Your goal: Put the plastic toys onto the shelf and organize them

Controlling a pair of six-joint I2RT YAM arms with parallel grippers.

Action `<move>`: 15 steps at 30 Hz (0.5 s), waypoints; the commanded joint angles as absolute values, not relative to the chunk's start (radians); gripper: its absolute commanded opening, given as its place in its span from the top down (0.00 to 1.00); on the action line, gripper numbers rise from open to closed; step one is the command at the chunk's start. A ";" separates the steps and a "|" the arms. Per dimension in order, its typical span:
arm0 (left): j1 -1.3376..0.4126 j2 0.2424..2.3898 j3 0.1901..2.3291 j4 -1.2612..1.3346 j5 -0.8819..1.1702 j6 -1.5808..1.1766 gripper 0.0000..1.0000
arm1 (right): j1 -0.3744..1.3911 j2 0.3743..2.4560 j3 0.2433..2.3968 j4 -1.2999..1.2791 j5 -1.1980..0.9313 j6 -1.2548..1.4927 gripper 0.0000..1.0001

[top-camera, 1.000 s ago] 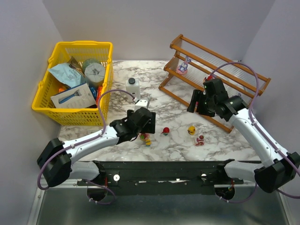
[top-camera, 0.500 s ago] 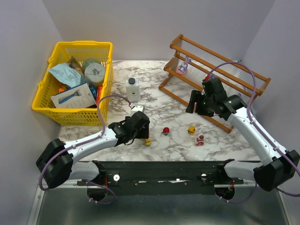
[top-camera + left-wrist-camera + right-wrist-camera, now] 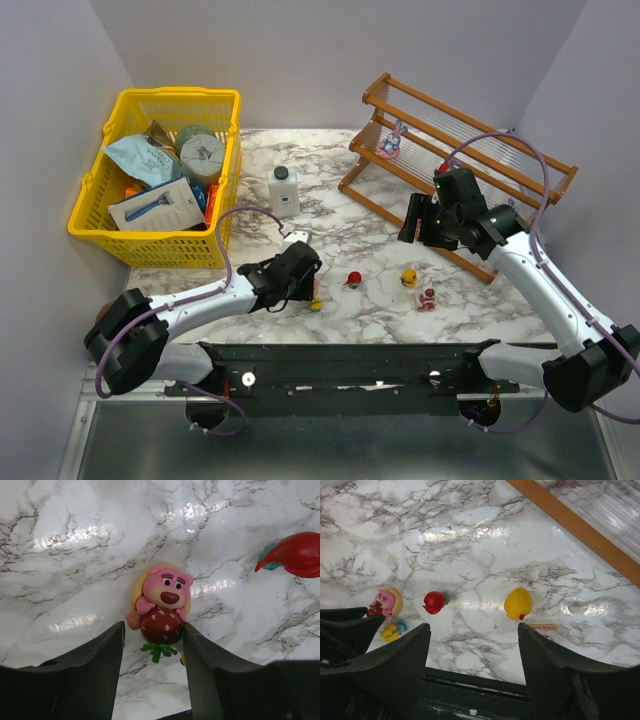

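A pink bear toy (image 3: 161, 604) on a red strawberry lies on the marble table. My left gripper (image 3: 152, 635) is low over it with a finger on each side. The right finger touches the strawberry and a small gap shows at the left finger. In the top view the left gripper (image 3: 303, 276) hides most of that toy. A red toy (image 3: 353, 279), a yellow toy (image 3: 408, 277), a pink-red figure (image 3: 427, 299) and a small yellow-blue toy (image 3: 315, 303) lie loose nearby. A pink-purple bunny (image 3: 390, 143) stands on the shelf (image 3: 470, 160). My right gripper (image 3: 416, 222) hangs open and empty beside the shelf's lower rail.
A yellow mesh basket (image 3: 100, 190) full of packets sits at the back left. A white bottle (image 3: 284, 190) with a black cap stands mid-table. The shelf's lower rail (image 3: 580, 530) runs close to the right gripper (image 3: 472, 627).
The left gripper has dropped toward the table and drawn nearer, its jaws narrowing from wide to close around the pink bear toy. The right arm has barely moved.
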State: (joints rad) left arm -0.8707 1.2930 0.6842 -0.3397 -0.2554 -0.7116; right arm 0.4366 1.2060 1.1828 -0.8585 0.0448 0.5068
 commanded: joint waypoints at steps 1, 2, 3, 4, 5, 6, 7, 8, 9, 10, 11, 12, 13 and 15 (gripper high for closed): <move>-0.870 1.316 0.689 -0.304 -0.255 -0.696 0.51 | 0.431 1.192 1.175 -0.856 0.078 0.511 0.22; -0.870 1.333 0.692 -0.304 -0.259 -0.690 0.52 | 0.430 1.192 1.177 -0.854 0.083 0.512 0.22; -0.870 1.341 0.698 -0.302 -0.265 -0.687 0.53 | 0.431 1.187 1.178 -0.854 0.086 0.512 0.22; -0.870 1.345 0.701 -0.298 -0.268 -0.683 0.56 | 0.431 1.187 1.180 -0.854 0.090 0.511 0.22; -0.868 1.354 0.704 -0.295 -0.271 -0.678 0.57 | 0.431 1.186 1.183 -0.854 0.095 0.509 0.22; -0.868 1.355 0.709 -0.287 -0.273 -0.669 0.59 | 0.431 1.187 1.184 -0.854 0.095 0.511 0.22; -0.867 1.359 0.713 -0.285 -0.276 -0.666 0.63 | 0.431 1.186 1.184 -0.854 0.098 0.508 0.22; -0.865 1.361 0.718 -0.282 -0.276 -0.661 0.65 | 0.431 1.187 1.186 -0.856 0.103 0.508 0.22; -0.864 1.362 0.724 -0.275 -0.276 -0.652 0.67 | 0.431 1.187 1.187 -0.856 0.103 0.509 0.22; -0.864 1.362 0.727 -0.270 -0.278 -0.647 0.71 | 0.431 1.189 1.189 -0.856 0.104 0.509 0.22; -0.862 1.364 0.732 -0.265 -0.279 -0.641 0.73 | 0.431 1.189 1.190 -0.856 0.107 0.509 0.22; -0.862 1.364 0.742 -0.258 -0.279 -0.635 0.74 | 0.431 1.189 1.192 -0.856 0.106 0.511 0.22; -0.861 1.365 0.745 -0.253 -0.282 -0.621 0.75 | 0.430 1.189 1.195 -0.857 0.109 0.511 0.22; -0.856 1.370 0.765 -0.233 -0.285 -0.603 0.81 | 0.431 1.186 1.198 -0.859 0.113 0.514 0.22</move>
